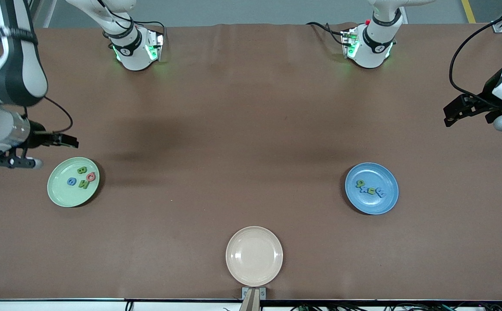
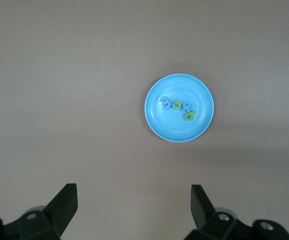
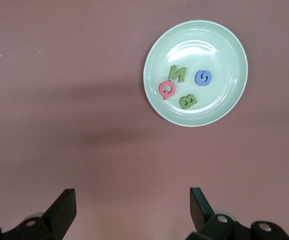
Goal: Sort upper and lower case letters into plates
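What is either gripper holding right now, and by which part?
Nothing. Left gripper and right gripper are both open and empty; every letter lies in the green plate or blue plate.

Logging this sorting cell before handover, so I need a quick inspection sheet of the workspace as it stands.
Surface: brown table, bare between the plates.
Job's things: mint green plate holds four letters; blue plate holds four letters.
Clutter: cream plate, nothing on it.
Grippers: left gripper open, holding nothing, above the table near the blue plate; right gripper open, holding nothing, near the mint green plate.
Cables: black cables at the arms and bases.
Surroundings: grey floor by the bases.
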You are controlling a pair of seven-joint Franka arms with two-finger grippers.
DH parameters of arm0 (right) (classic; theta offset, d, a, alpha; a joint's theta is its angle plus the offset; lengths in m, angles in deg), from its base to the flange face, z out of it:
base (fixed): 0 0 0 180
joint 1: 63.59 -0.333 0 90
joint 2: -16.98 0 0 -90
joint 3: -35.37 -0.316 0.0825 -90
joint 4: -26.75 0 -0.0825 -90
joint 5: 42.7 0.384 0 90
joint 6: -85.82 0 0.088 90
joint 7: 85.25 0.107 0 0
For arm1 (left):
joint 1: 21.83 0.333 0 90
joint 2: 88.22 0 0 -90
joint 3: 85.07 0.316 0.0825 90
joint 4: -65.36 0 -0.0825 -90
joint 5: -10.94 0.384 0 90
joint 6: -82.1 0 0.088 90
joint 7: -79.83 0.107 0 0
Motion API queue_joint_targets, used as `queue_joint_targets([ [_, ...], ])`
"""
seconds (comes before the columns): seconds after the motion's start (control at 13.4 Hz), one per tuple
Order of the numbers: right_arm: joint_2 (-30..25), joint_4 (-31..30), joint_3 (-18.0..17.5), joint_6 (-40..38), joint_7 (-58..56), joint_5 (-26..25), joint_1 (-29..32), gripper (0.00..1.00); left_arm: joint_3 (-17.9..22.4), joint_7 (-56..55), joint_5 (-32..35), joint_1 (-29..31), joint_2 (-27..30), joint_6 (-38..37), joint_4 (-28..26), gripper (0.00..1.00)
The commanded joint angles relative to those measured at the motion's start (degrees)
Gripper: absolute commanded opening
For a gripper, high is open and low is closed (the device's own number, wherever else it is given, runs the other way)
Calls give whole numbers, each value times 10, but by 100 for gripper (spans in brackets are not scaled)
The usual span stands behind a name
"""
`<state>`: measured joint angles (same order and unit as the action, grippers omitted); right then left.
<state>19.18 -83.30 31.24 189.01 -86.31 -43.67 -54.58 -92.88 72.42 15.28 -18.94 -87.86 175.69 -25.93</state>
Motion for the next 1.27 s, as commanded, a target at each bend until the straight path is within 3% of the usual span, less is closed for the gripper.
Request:
queue_joint_targets([
  [0.0, -57, 9, -1, -45, 10, 4, -12, 100, 1, 8, -10, 1, 10, -6, -3, 100],
  [0.22, -56, 114, -1, -147, 9, 27, -15, 100, 1, 8, -10, 1, 10, -8, -3, 100],
  [0.37, -63, 130, -2, -183, 9, 32, -25, 100, 1, 8, -10, 1, 10, -8, -2, 100],
  [0.97, -96, 104, 0, -161, 12, 81, -47, 99, 1, 6, -11, 1, 7, -6, -2, 100],
  [1.2, -77, 160, 2, -146, 8, 55, -44, 99, 1, 6, -11, 1, 7, -6, -2, 100],
])
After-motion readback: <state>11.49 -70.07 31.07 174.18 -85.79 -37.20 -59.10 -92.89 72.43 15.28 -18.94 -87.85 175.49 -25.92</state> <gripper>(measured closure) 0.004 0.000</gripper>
